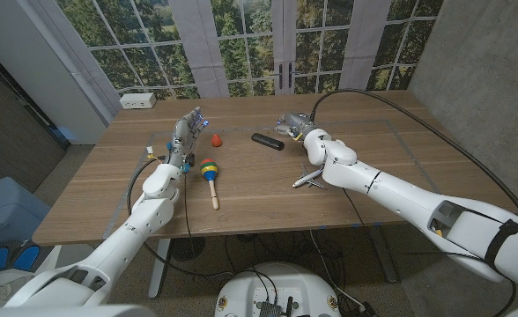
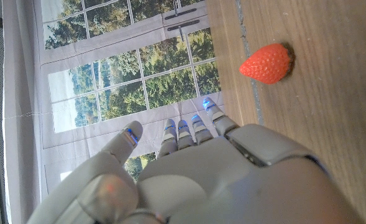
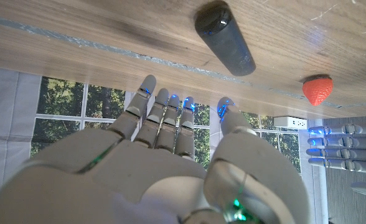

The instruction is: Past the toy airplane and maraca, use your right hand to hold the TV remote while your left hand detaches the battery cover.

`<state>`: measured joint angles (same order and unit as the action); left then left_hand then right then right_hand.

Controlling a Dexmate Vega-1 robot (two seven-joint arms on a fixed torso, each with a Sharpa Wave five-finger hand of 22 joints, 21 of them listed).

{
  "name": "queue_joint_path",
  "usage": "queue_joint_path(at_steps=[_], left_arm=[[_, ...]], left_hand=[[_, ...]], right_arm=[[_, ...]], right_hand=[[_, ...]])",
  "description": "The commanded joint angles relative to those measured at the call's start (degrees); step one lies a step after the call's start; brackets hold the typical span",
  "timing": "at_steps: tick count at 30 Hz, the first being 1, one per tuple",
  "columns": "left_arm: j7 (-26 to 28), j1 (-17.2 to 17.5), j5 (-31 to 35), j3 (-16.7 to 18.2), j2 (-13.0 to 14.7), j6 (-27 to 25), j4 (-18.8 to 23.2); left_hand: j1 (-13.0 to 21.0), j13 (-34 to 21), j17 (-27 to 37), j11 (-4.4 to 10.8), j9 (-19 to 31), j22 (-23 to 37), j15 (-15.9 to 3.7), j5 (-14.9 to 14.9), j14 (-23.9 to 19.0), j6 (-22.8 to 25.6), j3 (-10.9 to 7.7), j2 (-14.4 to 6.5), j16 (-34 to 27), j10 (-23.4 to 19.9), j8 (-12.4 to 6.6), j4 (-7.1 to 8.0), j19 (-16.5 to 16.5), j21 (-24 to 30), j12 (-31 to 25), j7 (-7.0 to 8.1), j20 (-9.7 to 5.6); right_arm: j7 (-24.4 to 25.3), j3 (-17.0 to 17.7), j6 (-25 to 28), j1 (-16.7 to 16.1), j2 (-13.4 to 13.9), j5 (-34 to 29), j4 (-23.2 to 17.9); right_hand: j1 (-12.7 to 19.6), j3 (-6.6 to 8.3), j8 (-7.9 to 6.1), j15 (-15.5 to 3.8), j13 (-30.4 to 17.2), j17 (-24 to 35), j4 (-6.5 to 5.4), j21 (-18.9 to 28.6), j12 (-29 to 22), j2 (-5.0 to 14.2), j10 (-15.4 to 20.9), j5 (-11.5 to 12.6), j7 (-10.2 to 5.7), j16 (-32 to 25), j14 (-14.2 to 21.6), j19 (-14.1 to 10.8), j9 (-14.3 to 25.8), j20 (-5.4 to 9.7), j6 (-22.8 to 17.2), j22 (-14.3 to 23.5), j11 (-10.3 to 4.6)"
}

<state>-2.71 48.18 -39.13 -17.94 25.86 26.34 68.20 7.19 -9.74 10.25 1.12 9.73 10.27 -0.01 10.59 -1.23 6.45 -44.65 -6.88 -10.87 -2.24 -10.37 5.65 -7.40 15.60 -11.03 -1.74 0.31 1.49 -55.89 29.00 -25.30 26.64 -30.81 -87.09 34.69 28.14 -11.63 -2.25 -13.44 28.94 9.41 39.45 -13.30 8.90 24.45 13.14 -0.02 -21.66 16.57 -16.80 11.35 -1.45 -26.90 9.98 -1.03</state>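
The black TV remote (image 1: pixel 267 141) lies on the wooden table (image 1: pixel 373 150) past the maraca (image 1: pixel 210 172) and the white toy airplane (image 1: pixel 309 178). My right hand (image 1: pixel 294 123) hovers just right of the remote, fingers apart and holding nothing. In the right wrist view the remote (image 3: pixel 225 38) lies a short way beyond my right hand (image 3: pixel 170 162), not touching it. My left hand (image 1: pixel 187 132) stands left of the remote with fingers straight and spread, holding nothing. The left wrist view shows my left hand (image 2: pixel 189 168) the same way.
A red toy strawberry (image 1: pixel 216 139) sits between my left hand and the remote, also seen as the strawberry (image 2: pixel 267 63) and the strawberry (image 3: pixel 317 89). A white power strip (image 1: pixel 138 100) lies at the table's far left edge. Windows stand behind the table.
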Motion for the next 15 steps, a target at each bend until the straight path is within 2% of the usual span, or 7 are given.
queue_joint_path(at_steps=[1,3,9,15], left_arm=[[-0.5,-0.5,-0.3,0.0,-0.1,-0.1,-0.7],[-0.5,-0.5,-0.2,0.0,0.0,-0.1,-0.8],[-0.6,-0.7,-0.3,0.1,0.0,-0.2,-1.1],[-0.9,-1.2,-0.3,0.0,0.1,-0.4,-1.5]], left_hand=[[0.6,-0.3,0.2,-0.05,0.3,0.1,0.12,-0.1,-0.1,0.0,0.13,-4.3,-0.1,0.2,-0.02,0.01,-0.4,0.0,0.1,-0.08,0.38],[0.6,-0.3,0.2,-0.11,0.3,0.1,0.11,-0.1,0.0,0.0,0.15,-4.3,-0.1,0.2,-0.02,0.01,-0.4,0.0,0.1,-0.1,0.39],[0.6,-0.3,0.2,-0.04,0.3,0.1,0.11,-0.1,0.0,0.0,0.17,-4.3,-0.1,0.3,-0.03,-0.02,-0.4,-0.1,0.2,-0.09,0.41],[0.7,-0.3,0.2,-0.14,0.3,0.1,0.13,-0.1,0.0,0.0,0.19,-4.3,-0.1,0.2,-0.01,-0.03,-0.4,-0.2,0.2,-0.07,0.43]], right_arm=[[-0.5,-2.1,0.6,1.7,-1.3,-0.5,2.8],[-0.6,-2.7,0.9,2.0,-1.5,-1.1,3.1],[-0.5,-4.4,1.8,2.8,-2.3,-2.9,4.5],[-0.3,-5.3,2.9,3.5,-3.7,-3.5,6.6]], right_hand=[[-0.5,-0.65,0.03,-2.24,-0.3,0.0,0.02,-0.2,0.1,-1.08,-0.5,-0.1,0.11,-0.1,-0.6,-0.3,0.1,-0.19,0.1,0.2,-0.11],[-0.8,-1.49,0.15,-1.98,-0.3,-0.3,0.15,-0.3,0.2,-2.44,-0.8,-0.6,0.16,0.1,-0.7,-0.6,0.1,-0.56,0.4,0.2,-0.33],[-0.7,-2.68,0.35,-1.67,-0.2,-1.0,0.59,-0.6,0.4,-4.8,-1.0,-1.7,0.29,0.6,-0.8,-0.9,0.0,-1.29,1.3,0.1,-0.08],[-0.2,-3.06,0.29,-1.58,-0.1,-1.3,0.87,-0.7,0.4,-5.88,-0.9,-2.2,0.26,0.8,-0.7,-1.2,0.0,-1.52,1.3,0.1,-0.37]])
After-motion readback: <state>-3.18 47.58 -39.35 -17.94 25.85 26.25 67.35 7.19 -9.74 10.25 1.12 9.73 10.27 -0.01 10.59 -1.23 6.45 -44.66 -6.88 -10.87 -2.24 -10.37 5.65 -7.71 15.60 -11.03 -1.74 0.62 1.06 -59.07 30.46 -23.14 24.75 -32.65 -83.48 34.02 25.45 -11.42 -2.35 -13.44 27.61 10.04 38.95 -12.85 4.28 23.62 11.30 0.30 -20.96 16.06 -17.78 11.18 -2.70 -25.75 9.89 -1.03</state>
